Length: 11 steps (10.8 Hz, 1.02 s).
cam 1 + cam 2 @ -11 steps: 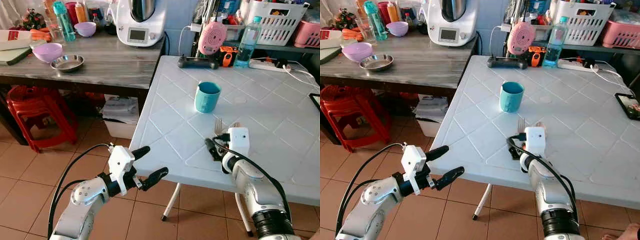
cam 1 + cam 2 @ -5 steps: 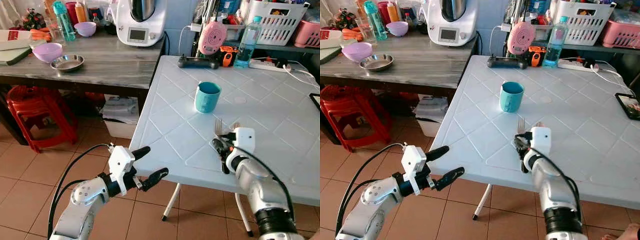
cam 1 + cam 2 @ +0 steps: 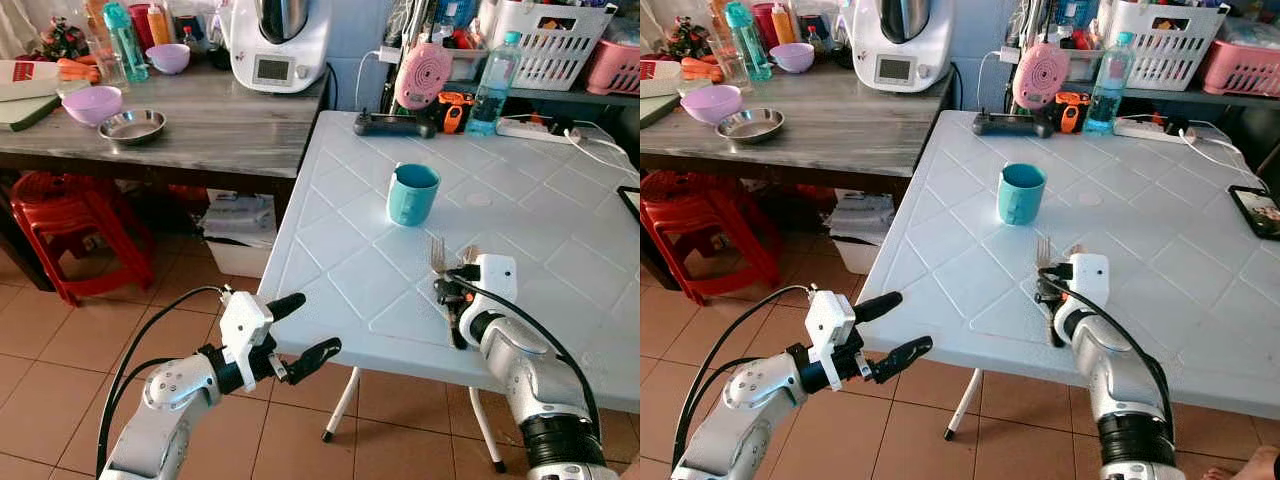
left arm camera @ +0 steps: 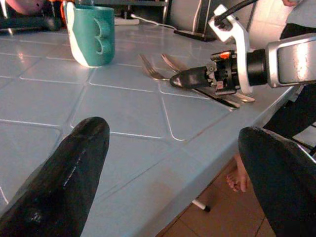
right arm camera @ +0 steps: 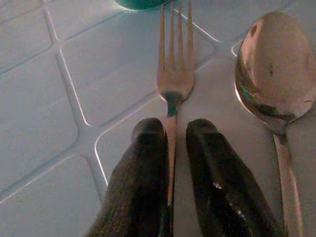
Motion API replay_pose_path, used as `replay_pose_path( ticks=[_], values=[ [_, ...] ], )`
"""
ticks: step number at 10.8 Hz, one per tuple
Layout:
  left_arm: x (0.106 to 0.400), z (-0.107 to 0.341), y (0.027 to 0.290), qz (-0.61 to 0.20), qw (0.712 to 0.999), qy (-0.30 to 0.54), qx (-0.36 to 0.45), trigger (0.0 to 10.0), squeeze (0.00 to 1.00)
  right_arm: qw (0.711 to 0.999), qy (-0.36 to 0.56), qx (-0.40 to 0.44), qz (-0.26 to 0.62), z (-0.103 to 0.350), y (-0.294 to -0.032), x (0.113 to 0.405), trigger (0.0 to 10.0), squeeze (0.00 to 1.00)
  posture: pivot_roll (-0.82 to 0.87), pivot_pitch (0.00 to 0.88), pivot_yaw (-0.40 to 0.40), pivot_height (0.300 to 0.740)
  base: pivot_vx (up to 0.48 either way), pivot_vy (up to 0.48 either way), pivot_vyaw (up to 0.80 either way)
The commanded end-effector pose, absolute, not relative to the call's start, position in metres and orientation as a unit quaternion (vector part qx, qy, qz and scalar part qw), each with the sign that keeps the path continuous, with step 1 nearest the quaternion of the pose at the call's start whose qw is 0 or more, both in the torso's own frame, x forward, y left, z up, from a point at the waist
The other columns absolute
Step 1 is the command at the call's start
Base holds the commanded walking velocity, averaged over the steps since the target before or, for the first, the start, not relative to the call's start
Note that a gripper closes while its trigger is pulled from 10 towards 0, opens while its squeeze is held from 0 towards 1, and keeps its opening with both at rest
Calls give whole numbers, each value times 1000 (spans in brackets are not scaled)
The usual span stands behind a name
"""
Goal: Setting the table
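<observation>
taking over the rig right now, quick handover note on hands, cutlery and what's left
Right hand: low on the white table, fingers either side of the fork handle, nearly closed; whether it grips is unclear.
Left hand: open, holding nothing, off the table's near edge.
Fork and spoon lie side by side on the table, with the teal mug just beyond them.
Done: mug, fork and spoon are on the table.
Left: probably freeing the right hand; no plate on the table.
</observation>
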<state>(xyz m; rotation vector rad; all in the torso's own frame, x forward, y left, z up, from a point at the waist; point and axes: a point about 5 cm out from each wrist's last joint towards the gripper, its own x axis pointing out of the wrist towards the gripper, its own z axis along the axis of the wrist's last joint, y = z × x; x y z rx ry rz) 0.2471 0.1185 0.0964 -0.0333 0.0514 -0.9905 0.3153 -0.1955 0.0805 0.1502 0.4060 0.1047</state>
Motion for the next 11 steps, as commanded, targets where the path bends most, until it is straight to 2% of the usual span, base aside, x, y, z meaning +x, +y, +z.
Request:
replay_pose_path(
  ticks=[1, 5, 8, 10, 11],
  values=[
    [247, 100, 118, -485, 874, 22, -5, 10000, 0, 955, 275, 88, 69, 51, -187, 299, 0, 0, 14, 17, 0, 740, 0, 0, 0],
    [247, 100, 118, -485, 874, 20, -4, 10000, 0, 949, 289, 105, 73, 45, -185, 294, 0, 0, 15, 12, -5, 740, 0, 0, 0],
    [248, 100, 117, -484, 875, 19, -2, 10000, 0, 943, 281, 163, 68, 50, -174, 298, 0, 0, 17, 10, -7, 740, 0, 0, 0],
    [248, 100, 117, -479, 878, 17, -1, 10000, 0, 949, 244, 188, 71, 67, -162, 305, 0, 0, 18, 10, -7, 740, 0, 0, 0],
    [252, 102, 120, -451, 892, 7, -7, 10000, 0, 960, 202, 182, 71, 87, -160, 310, 0, 0, 14, 14, -7, 740, 0, 0, 0]
  ],
)
